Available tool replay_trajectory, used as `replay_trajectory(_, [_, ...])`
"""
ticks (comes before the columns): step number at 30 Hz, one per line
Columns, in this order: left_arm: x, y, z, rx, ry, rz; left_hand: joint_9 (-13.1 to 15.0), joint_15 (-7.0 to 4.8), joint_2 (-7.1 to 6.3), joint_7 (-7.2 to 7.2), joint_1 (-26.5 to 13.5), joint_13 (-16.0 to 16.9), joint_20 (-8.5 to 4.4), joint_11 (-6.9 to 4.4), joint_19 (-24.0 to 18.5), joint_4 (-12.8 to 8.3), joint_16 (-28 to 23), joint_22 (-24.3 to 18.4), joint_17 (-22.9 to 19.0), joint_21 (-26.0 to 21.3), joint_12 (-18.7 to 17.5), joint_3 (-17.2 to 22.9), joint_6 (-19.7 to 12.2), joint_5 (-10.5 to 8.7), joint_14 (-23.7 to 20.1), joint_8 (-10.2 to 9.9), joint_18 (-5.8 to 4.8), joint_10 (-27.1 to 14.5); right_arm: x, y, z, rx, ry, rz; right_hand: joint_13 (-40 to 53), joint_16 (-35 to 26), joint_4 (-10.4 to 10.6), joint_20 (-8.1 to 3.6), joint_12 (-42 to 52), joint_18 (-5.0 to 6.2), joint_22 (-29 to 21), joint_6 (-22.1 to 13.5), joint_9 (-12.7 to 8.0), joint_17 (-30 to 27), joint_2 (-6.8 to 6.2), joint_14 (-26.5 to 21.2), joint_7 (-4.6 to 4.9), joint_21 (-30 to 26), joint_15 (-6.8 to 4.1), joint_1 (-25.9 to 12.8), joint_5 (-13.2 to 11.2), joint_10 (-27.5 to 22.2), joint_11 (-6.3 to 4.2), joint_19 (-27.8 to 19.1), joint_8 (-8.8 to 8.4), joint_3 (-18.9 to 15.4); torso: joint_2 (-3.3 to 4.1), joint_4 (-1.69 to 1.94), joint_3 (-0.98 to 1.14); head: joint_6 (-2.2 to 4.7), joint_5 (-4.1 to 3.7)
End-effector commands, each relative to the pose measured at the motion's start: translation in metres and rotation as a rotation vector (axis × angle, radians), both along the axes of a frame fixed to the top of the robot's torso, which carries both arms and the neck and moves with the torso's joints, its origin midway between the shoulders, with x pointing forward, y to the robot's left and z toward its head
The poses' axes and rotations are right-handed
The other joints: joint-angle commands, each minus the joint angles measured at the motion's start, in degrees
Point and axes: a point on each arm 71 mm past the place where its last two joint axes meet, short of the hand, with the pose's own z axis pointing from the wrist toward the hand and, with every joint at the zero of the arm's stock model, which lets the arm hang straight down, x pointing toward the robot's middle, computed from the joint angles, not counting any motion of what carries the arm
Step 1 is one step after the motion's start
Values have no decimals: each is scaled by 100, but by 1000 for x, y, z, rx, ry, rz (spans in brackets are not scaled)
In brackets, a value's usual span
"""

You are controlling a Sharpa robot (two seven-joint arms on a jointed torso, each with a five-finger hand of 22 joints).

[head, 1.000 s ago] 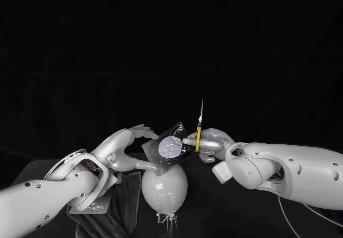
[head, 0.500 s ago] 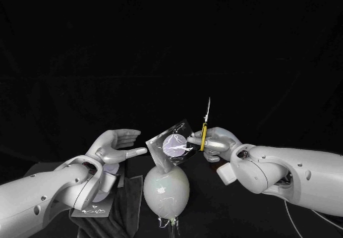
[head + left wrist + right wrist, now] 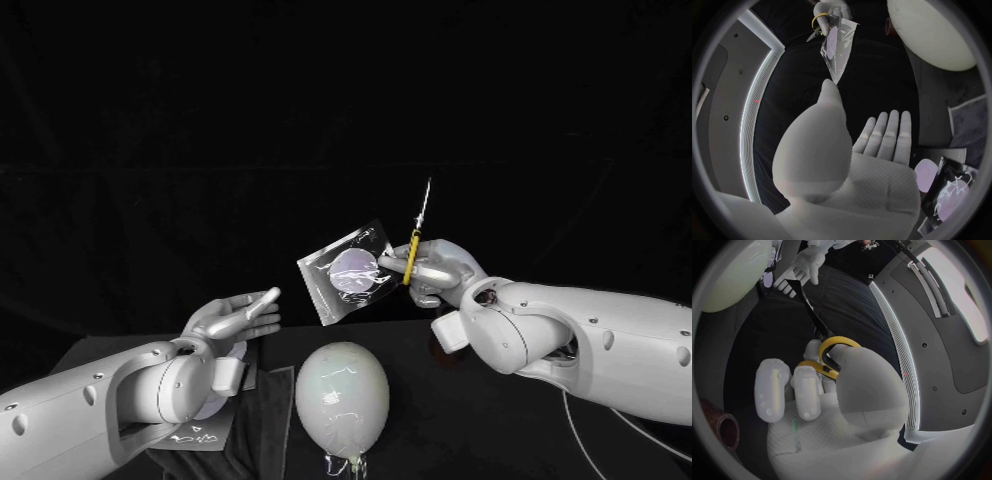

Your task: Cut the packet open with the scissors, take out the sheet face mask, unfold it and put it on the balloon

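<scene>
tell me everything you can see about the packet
The packet is a flat, glossy, clear-looking film square with a pale lilac round patch at its middle. It hangs tilted in the air above the balloon, apart from it. One edge meets the right hand, which also holds the scissors. The open left hand is clear of it.

Packet (image 3: 351, 272) above balloon (image 3: 342, 395), beside scissors (image 3: 414, 250) in right robot hand (image 3: 443, 272); left robot hand (image 3: 238, 317) leftward

No text, label or number legible anywhere
</scene>
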Motion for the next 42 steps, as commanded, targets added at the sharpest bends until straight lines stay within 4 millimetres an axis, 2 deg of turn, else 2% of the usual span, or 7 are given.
replay_trajectory(1, [-1, -13, 2, -229, 34, -120, -31, 48, -59, 293, -217, -16, -6, -119, 25, 10, -63, -18, -50, -26, -24, -78, -142, 14, -174, -64, -94, -157, 5, 5, 4, 9, -41, 3, 12, 24, -504, -4, 2170, -6, 1002, 35, -3, 401, 66, 402, -29, 17, -44, 17, -1, 1864, -650, 86, 28, 527, 14, 4, -8, 44, 76])
replay_trajectory(3, [-1, -18, 4, -268, 16, -148, -88, -9, 13, 352, -324, -35, -16, -11, 822, 14, -58, 68, -40, 231, -52, -13, -360, 19, -106, -132, 21, -434, 7, 7, 5, 9, -43, 5, 12, 24, -504, -4, 2170, -6, 1002, 35, -3, 401, 66, 402, -29, 17, -44, 17, -1, 1864, -650, 86, 28, 527, 22, 11, 1, 49, 104])
replay_trajectory(6, [0, -26, 7, -326, -11, -195, -95, -13, 34, 406, -359, -34, -12, 39, 784, 8, -63, 52, -42, 207, -48, 10, -390, 16, -108, -140, 31, -465, 12, 12, 5, 8, -47, 8, 12, 24, -504, -4, 2170, -6, 1002, 35, -3, 401, 66, 402, -29, 17, -44, 17, -1, 1864, -650, 86, 28, 527, 19, 18, 3, 60, 177])
replay_trajectory(8, [0, -31, 8, -358, -24, -221, -106, 11, 31, 458, -439, -34, -6, 68, 269, 13, -90, -28, -58, 7, -45, 12, -448, 18, -168, -156, -4, -544, 14, 14, 5, 8, -49, 10, 12, 24, -504, -4, 2170, -6, 1002, 35, -3, 401, 66, 402, -29, 17, -44, 17, -1, 1864, -650, 86, 28, 527, 25, 13, -4, 73, 192])
replay_trajectory(16, [0, -45, 14, -479, -39, -303, -194, 53, 194, 576, -1006, -41, -2, 247, 563, 13, -90, -14, -44, 21, -46, 138, -790, 4, -63, -255, 21, -749, 15, 24, 6, 11, -53, 29, 19, 22, -514, -4, 2175, -3, 997, 29, 4, 394, 67, 400, -27, 6, -45, 10, -1, 1865, -649, 80, 30, 538, 33, -2, -3, 66, 228])
replay_trajectory(29, [4, -55, 13, -520, -17, -349, -228, 75, -12, 671, -1128, -27, -5, 263, 396, 17, -114, -40, -51, -117, -21, -27, -946, 32, -71, -295, -22, -632, 12, 36, 8, 22, -57, 59, 26, 21, -518, -5, 2184, -3, 998, 27, 7, 393, 68, 400, -26, 5, -44, 8, -1, 1867, -649, 80, 31, 542, 19, -11, -5, 81, 244])
replay_trajectory(42, [8, -63, 14, -538, -11, -394, -202, 77, -44, 691, -1106, -23, -5, 254, 299, 16, -133, -46, -62, -175, -11, -56, -887, 37, -122, -273, -33, -566, 10, 54, 9, 34, -55, 98, 26, 21, -518, -5, 2184, -3, 998, 27, 7, 393, 68, 400, -26, 5, -44, 8, -1, 1867, -649, 80, 31, 542, 26, 6, -9, 104, 251])
